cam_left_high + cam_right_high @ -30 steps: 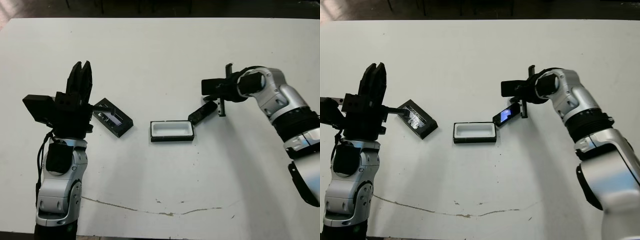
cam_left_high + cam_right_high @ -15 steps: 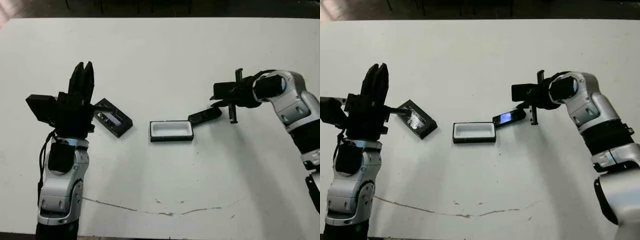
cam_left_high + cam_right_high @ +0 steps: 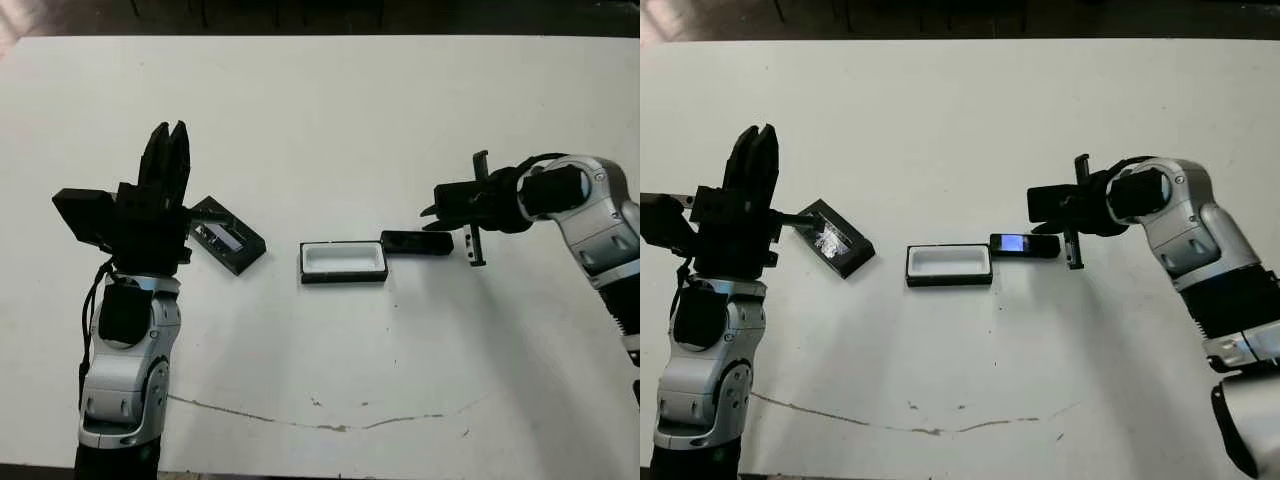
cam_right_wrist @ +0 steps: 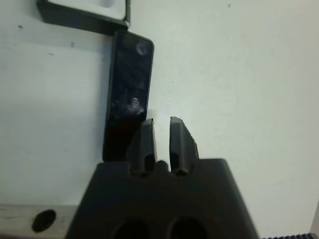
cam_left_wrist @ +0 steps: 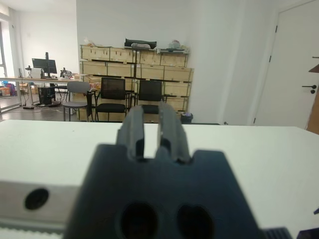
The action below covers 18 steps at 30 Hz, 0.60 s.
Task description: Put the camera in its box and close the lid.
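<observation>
Right gripper (image 3: 1072, 212) fingers nearly closed, empty, beside your camera (image 3: 1024, 245), which lies flat touching box (image 3: 949, 265).

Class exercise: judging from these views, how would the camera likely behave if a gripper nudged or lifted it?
The camera lies flat on the table beside the box, so a nudge would probably slide it rather than tip or roll it. Its slim, glossy black bar shape suggests a stiff body that could slip between fingers.
</observation>
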Motion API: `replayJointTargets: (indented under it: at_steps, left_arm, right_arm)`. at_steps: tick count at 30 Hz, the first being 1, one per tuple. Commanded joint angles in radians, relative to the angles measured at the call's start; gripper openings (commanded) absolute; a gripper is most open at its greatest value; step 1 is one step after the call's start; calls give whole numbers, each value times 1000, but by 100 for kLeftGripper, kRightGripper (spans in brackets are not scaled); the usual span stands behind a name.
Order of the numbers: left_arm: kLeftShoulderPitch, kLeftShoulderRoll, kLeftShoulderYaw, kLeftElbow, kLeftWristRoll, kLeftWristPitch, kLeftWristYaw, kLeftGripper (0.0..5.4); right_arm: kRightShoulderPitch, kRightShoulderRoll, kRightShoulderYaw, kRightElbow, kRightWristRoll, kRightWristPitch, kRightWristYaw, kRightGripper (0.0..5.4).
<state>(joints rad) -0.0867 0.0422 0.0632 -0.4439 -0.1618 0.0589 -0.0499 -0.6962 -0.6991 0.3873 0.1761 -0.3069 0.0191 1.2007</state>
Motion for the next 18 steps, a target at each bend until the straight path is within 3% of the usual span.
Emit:
replayJointTargets:
  at_steps: [1,18]
  left_arm:
    - [10,11,9,23,3,1,-6,3]
    - [12,13,12,16,3,8,-10,3]
  right_arm:
    - [35,-24,-7,-25,15,21,15,0]
    - [88,-67,-1,-128,51,38,60,0]
